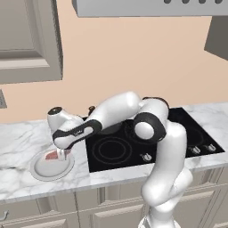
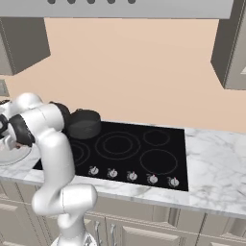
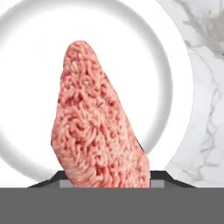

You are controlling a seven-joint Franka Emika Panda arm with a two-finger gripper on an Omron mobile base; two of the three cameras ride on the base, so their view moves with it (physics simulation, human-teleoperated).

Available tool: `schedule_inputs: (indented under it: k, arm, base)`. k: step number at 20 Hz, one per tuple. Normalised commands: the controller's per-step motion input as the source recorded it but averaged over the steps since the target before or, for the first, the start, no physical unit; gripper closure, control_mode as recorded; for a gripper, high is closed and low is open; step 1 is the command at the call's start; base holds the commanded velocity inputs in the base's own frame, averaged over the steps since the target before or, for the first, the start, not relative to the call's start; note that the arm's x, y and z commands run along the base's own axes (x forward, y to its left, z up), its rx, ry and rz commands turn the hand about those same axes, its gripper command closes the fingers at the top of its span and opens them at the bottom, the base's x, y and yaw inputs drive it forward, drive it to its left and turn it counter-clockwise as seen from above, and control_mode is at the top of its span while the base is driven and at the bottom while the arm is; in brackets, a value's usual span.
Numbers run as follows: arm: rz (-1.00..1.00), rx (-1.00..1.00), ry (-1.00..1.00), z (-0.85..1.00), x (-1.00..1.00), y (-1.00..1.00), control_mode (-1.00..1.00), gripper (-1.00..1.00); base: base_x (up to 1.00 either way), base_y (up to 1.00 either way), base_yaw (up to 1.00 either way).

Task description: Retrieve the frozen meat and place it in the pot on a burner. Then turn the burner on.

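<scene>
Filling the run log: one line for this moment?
gripper: shut on frozen meat | meat: over plate | pot: on back-left burner

The pot (image 2: 84, 123) sits on the rear left burner of the black cooktop (image 2: 144, 153), partly behind the white arm (image 2: 50, 144). Five knobs (image 2: 132, 176) line the cooktop's front edge. At the left edge, a round grey plate (image 2: 10, 156) rests on the marble surface (image 2: 216, 168); the jaws are cut off there.
</scene>
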Motion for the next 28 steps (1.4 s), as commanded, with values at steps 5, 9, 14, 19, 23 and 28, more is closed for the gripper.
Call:
schedule_inputs:
  k: [5, 9, 14, 19, 23, 28]
  arm:
    - [-0.38, 0.12, -0.10, 0.32, -0.34, -0.77, -1.00, 1.00]
    - [-0.40, 0.16, -0.04, 0.59, -0.09, -0.72, -1.00, 1.00]
    - [-0.37, 0.11, -0.05, 0.56, -0.04, -0.71, -1.00, 1.00]
    - [-0.36, 0.02, -0.17, 0.72, 0.00, -0.40, -1.00, 1.00]
    - [-0.35, 0.00, -0.15, 0.77, 0.00, -0.33, -1.00, 1.00]
    - [-0.32, 0.07, 0.00, 0.67, 0.00, -0.65, -1.00, 1.00]
  base:
    - [0.00, 0.00, 0.00]
    - [0.00, 0.00, 0.00]
    - [0.00, 0.00, 0.00]
    - [0.00, 0.00, 0.00]
    - [0.00, 0.00, 0.00]
    - [0.00, 0.00, 0.00]
